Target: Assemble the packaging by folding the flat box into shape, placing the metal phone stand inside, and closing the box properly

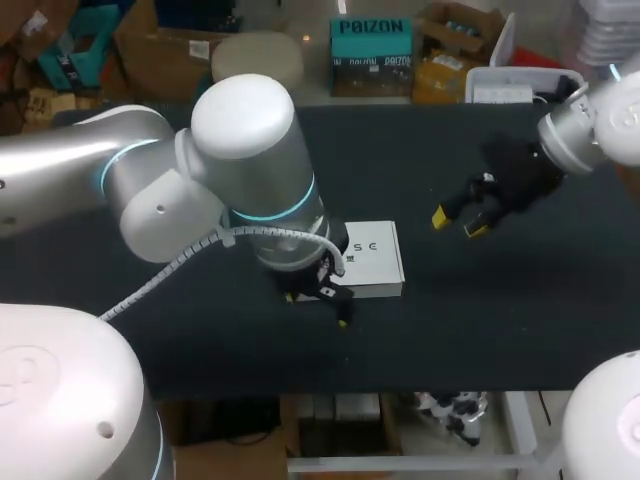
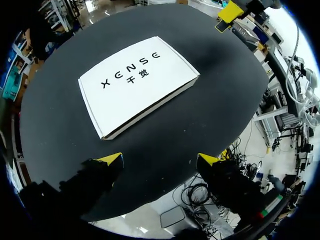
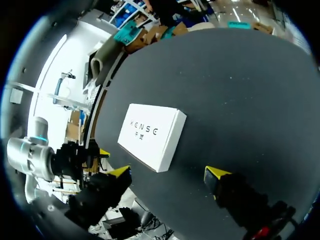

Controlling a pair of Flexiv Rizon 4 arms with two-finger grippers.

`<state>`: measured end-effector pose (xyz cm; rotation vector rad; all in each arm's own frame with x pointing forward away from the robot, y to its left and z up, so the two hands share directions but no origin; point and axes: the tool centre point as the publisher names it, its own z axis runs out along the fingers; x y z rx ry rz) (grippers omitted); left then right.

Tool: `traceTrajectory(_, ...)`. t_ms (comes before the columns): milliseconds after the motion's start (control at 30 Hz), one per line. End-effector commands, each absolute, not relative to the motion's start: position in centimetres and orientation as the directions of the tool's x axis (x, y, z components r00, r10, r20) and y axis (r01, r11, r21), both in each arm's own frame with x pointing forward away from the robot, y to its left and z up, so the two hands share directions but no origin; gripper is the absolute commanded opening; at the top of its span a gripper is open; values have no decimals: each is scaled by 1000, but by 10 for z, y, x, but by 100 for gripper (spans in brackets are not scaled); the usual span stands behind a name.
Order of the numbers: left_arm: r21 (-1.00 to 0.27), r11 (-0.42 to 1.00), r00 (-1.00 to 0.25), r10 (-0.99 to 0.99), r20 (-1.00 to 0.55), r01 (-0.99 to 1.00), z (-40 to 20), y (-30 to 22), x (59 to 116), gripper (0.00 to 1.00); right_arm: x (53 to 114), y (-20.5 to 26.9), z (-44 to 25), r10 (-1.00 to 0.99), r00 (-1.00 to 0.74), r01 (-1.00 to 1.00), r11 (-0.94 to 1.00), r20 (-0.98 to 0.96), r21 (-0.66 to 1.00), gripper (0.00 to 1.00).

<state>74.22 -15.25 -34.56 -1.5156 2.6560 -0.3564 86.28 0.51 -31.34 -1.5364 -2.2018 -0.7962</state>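
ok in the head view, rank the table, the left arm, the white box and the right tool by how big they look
1. table
2. left arm, enlarged by nearness to the camera
3. white box and right tool: look about alike, box partly hidden, so unranked

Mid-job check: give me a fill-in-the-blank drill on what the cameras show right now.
1. The box lying on the black table is ____ in colour.
2. The left claw and the right claw both stand ____, gripping nothing.
3. Of the two, the ____ claw is nearer the box.
Missing words: white; open; left.
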Motion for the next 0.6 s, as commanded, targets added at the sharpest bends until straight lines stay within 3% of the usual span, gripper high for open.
traceTrajectory(33,-218,445,-465,-884,48,-868,-352,-164,736,100,865,-18,-317,712,-446,869,199,543,453,100)
traceTrajectory(333,-203,358,-374,-926,47,-912,-362,-182,732,100,891,-51,-301,712,-573,719,199,406,666,100)
traceTrajectory(467,-180,228,-231,-973,-3,-957,-370,-186,733,100,897,-52,-299,711,-623,668,266,327,694,100)
traceTrajectory(600,-180,228,-231,-973,-3,-957,-370,-186,733,100,897,-52,-299,711,-623,668,266,327,694,100)
